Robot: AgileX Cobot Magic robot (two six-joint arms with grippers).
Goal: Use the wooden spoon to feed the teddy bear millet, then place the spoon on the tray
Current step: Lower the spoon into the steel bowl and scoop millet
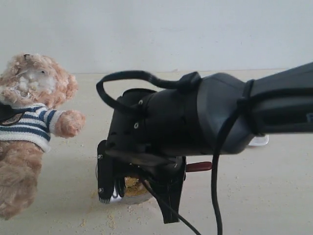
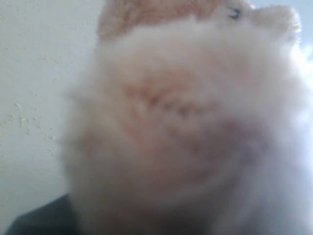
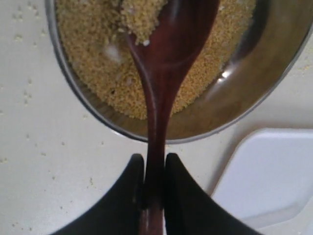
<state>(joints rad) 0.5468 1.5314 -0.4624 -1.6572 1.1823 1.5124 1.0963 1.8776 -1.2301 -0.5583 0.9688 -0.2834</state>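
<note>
Your right hand (image 3: 153,169) is clamped on the dark reddish-brown wooden spoon (image 3: 171,44) by its slim handle, so the scoop reaches the fine yellow millet (image 3: 93,63). Fur of the fluffy light-brown teddy bear (image 2: 186,122) fills the left wrist view, so I cannot tell your left hand's grip.

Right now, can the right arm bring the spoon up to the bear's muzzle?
Probably yes. The right claw grips the wooden spoon in the millet, and I see nothing standing between it and the teddy bear.
</note>
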